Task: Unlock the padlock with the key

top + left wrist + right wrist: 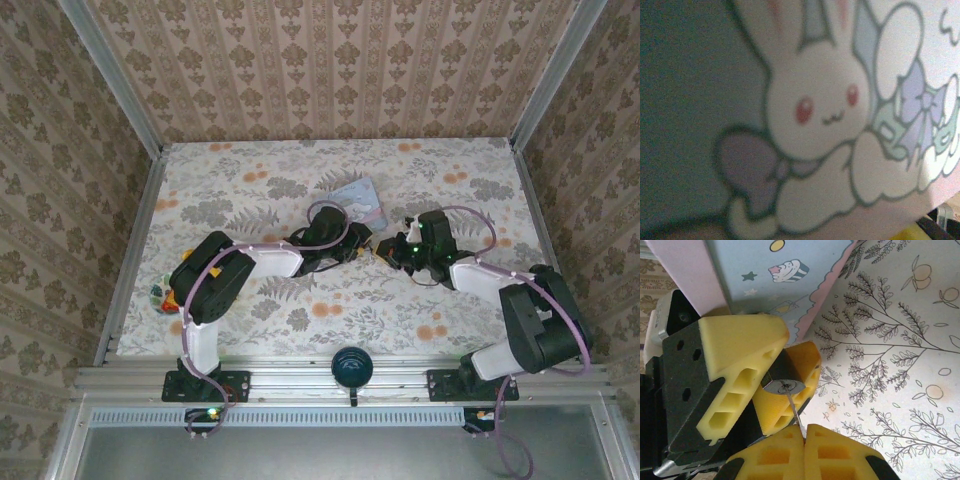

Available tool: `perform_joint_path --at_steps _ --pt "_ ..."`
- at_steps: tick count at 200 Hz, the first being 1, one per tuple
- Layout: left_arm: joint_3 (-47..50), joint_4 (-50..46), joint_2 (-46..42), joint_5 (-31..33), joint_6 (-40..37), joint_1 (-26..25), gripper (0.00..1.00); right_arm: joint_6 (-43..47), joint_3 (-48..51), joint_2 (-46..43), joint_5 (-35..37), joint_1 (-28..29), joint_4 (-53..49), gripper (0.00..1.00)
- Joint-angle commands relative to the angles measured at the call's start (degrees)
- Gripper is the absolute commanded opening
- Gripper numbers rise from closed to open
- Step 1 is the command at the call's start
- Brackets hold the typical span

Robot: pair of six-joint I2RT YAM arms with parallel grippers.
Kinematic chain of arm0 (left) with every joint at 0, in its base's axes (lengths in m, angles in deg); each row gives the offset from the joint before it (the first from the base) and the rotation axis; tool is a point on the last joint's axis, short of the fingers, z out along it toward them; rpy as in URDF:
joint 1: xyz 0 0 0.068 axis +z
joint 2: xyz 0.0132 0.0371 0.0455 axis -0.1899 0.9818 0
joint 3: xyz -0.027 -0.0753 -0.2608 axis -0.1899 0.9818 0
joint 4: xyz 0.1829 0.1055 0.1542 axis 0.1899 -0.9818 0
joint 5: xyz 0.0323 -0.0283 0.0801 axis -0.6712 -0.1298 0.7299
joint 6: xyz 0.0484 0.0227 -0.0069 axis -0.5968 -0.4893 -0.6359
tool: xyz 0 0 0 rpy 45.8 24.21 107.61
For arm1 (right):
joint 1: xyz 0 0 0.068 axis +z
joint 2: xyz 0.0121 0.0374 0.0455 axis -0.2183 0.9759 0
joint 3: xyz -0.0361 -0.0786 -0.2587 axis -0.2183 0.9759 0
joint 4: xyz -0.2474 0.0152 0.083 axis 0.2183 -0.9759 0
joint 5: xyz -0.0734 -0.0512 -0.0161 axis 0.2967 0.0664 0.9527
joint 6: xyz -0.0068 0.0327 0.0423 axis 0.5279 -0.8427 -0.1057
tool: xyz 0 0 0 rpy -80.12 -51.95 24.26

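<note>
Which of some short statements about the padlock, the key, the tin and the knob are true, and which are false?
1. The left gripper holds the padlock between its yellow fingers. True.
2. The key lies flat on the table. False: the right gripper pinches it, and its tip meets the padlock's silver face.
3. The tin carries a picture of a rabbit. True.
4. The black knob sits on top of the tin. False: it sits on the near rail, far from the tin.
</note>
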Motion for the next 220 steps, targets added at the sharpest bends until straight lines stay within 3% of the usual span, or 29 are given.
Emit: perform_joint_path --at_steps 1,26,80,220 --pt "1.55 -11.07 3.28 -14.44 4.21 -4.25 0.23 1.20 -6.08 1.36 -0.61 0.35 6.36 0.00" --pt "2.60 -11.43 2.50 -13.47 4.72 -4.14 0.23 1.45 -6.58 1.53 2.58 0.35 -1.07 0.00" --pt "5.26 -9.38 1.28 -11.42 6.55 -3.65 0.23 1.34 -2.32 -0.34 1.58 0.36 -1.32 0.00" --pt "5.12 -8.93 1.87 -10.81 7.98 -2.60 0.23 6.13 0.85 -10.36 2.54 0.34 -15.98 0.00"
